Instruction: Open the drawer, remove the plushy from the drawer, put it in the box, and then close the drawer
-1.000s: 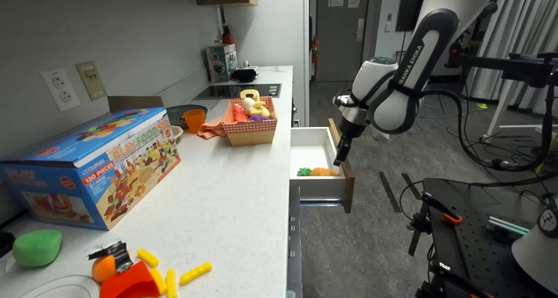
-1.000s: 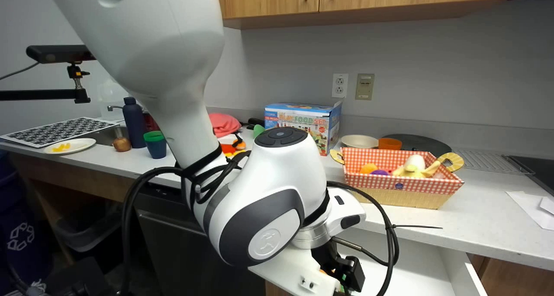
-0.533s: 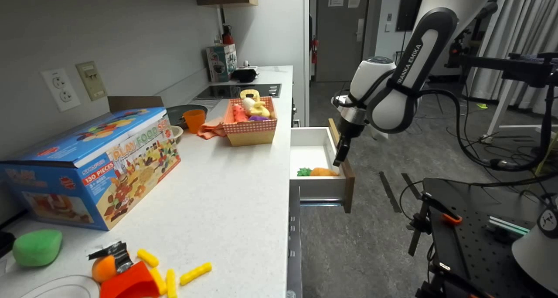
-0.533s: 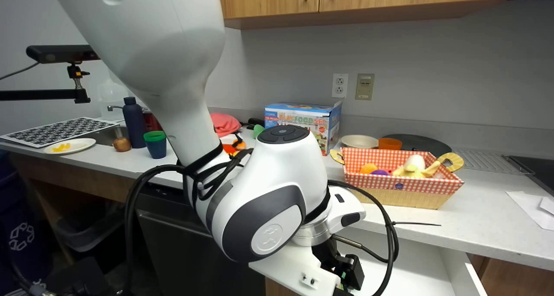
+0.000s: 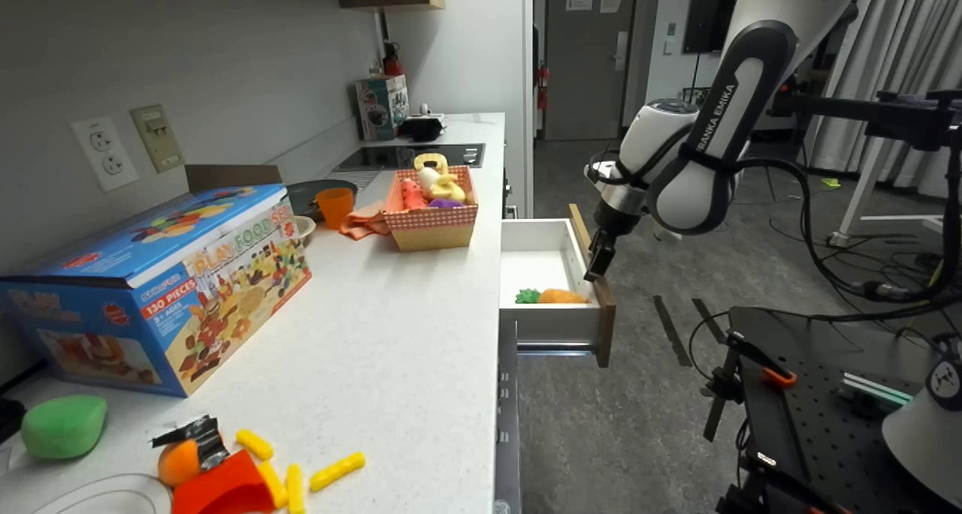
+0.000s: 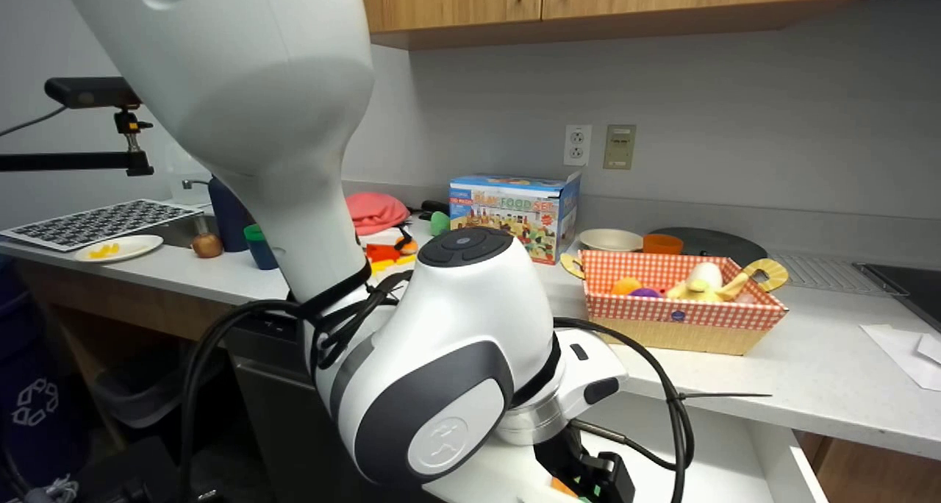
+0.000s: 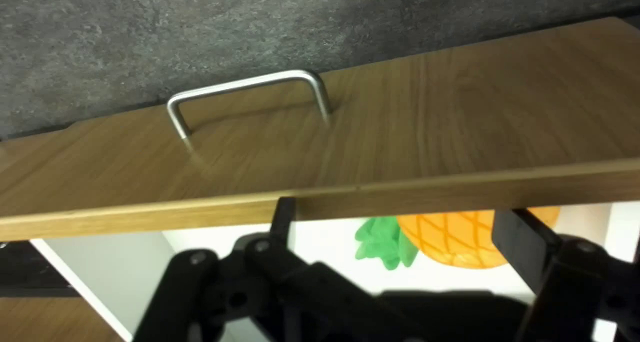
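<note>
Wooden drawer (image 5: 552, 325): open below the edge of the white desk (image 5: 406, 349); white inside, with a metal handle (image 7: 240, 85) on the brown front.

Plushy (image 7: 450, 239): inside the drawer, lying on its white floor, close to the front and to one side wall; orange with crossing lines and a green top; partly hidden behind the front in the wrist view.

Claw (image 7: 397, 217): released, with fingers (image 7: 522, 247) spread wide apart; tilted, pointing down at the drawer front's top edge; near the plushy but apart from it; touching the edge or not, cannot tell.

Arm (image 6: 470, 312): white and dark grey, stretched down to the drawer in both exterior views.

Box (image 6: 669, 332): upright on the desk, lined with red-and-white check; holding toys (image 6: 695, 293), among them yellow, white, purple and orange ones.

Beside the box: orange cloth (image 5: 366, 225), then orange cup (image 5: 335, 208).

Carton (image 5: 233, 296): blue, printed "Play Food Set", on the desk near the wall.

Desk's near end in an exterior view: red holder (image 5: 225, 488), yellow sticks (image 5: 338, 471), orange ball (image 5: 177, 465) with black tape, green toy (image 5: 64, 427).
</note>
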`<control>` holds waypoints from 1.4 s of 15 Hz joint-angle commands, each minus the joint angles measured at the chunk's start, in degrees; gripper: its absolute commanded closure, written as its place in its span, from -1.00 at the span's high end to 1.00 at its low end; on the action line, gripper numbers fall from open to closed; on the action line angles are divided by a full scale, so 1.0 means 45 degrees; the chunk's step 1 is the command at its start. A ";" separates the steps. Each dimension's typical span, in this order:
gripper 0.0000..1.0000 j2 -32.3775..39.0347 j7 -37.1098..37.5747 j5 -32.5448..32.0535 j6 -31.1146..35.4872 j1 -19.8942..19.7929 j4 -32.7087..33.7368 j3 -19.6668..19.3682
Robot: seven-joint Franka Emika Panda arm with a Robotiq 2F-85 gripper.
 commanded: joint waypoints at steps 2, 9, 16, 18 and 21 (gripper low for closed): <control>1.00 -0.0107 -0.1122 -0.0225 0.1650 0.2564 -0.0373 -0.3337; 1.00 0.0421 -0.2459 -0.0449 0.3932 0.3800 -0.0678 -0.4678; 1.00 0.0360 -0.1816 -0.1347 0.3620 0.3035 -0.0973 -0.3479; 1.00 0.0347 -0.1810 -0.1360 0.3622 0.2981 -0.0974 -0.3463; 1.00 -0.0271 -0.2438 -0.1952 0.3486 0.2450 -0.1799 -0.4074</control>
